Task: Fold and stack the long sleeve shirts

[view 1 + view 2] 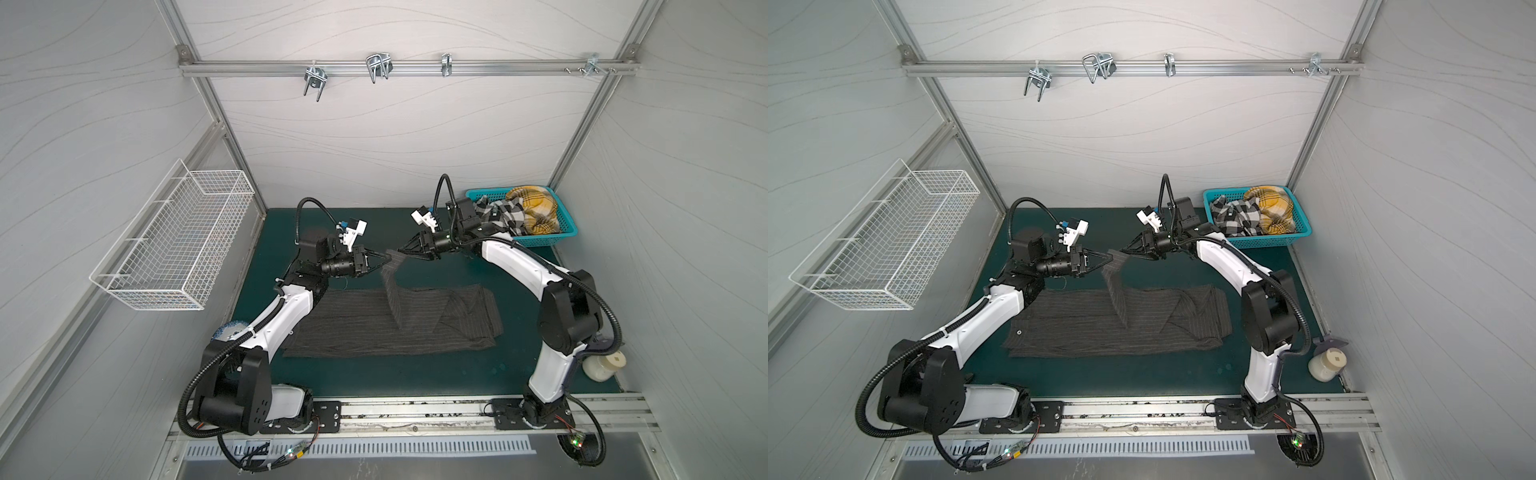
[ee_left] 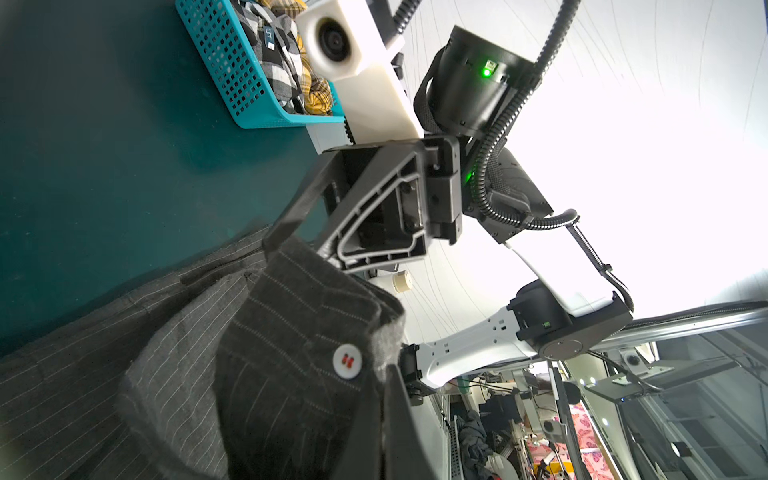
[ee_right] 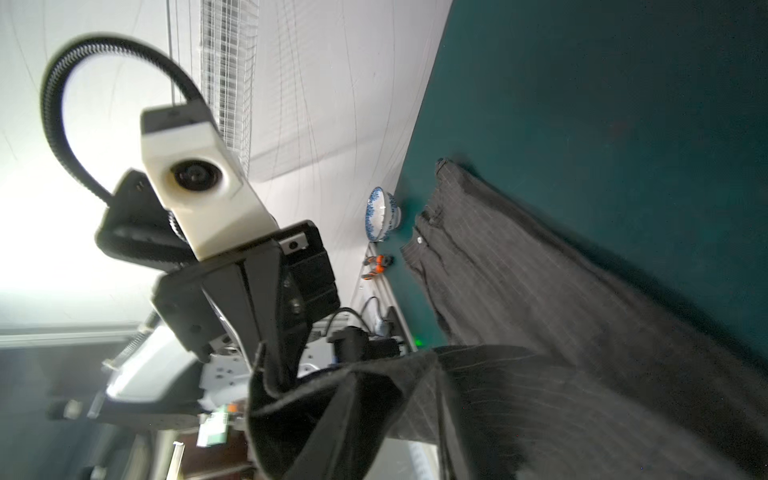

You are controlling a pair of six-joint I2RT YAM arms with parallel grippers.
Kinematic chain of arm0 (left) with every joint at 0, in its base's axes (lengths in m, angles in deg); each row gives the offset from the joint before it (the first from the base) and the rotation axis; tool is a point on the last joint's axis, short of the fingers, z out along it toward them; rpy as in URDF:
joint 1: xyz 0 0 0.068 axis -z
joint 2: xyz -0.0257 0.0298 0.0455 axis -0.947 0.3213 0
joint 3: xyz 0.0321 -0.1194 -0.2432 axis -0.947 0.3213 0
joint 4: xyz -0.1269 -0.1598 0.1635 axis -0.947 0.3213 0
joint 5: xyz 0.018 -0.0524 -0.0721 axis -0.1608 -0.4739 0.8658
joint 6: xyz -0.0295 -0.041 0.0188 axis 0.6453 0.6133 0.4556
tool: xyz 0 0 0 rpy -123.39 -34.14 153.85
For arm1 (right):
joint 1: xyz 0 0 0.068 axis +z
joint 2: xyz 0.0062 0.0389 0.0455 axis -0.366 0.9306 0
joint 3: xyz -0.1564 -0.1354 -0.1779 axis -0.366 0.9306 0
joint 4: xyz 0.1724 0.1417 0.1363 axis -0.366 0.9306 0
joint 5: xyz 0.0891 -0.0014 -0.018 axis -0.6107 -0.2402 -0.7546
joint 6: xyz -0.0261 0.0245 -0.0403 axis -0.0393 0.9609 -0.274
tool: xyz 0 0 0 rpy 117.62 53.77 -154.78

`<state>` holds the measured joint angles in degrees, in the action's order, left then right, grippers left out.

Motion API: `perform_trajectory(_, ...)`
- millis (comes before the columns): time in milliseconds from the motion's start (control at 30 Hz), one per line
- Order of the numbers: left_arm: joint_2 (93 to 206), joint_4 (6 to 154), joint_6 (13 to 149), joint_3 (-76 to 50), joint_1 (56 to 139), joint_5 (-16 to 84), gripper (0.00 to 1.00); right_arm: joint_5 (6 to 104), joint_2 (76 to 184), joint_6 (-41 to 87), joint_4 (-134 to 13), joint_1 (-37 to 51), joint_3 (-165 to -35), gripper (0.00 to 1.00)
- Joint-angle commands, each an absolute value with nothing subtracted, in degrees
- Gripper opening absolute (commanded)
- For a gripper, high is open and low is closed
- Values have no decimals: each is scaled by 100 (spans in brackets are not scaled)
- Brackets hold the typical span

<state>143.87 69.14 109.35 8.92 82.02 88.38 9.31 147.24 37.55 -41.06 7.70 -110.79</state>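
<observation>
Charcoal shirt [image 1: 365,332]: flat at mid-mat [image 1: 415,374], one sleeve [image 1: 392,299] raised. Left gripper [image 1: 390,259] clamped tight on the cuff [image 2: 307,332]; right gripper [image 1: 400,250] pinching the same cuff. Likely light, limp, unslippery; best held at cuff corners.

Dark pinstriped shirt cuff [image 2: 291,332], pale button [image 2: 347,361]

One shirt [image 1: 374,328] on mat [image 1: 415,374] centre; basket [image 1: 552,240] of shirts [image 1: 519,212] behind, at right.

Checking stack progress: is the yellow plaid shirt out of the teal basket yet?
No, the yellow plaid shirt lies bunched inside the teal basket, beside the black-and-white plaid shirt.
</observation>
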Motion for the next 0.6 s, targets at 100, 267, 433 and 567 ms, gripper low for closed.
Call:
perform_trajectory(100,14545,6775,10767,646,8173,8947,0,1048,14340,3737,-4080,753,-10861,0)
perform_trajectory(267,14522,8794,9744,267,8177,7343,38,2406,13805,3965,-3456,790,-10687,0)
perform_trajectory(433,13822,10155,10152,353,8146,4633,55,3975,13275,4539,-3001,1339,-10328,0)
perform_trajectory(567,13323,12066,11092,421,8043,2704,62,4518,13394,5018,-2937,2370,-9966,0)
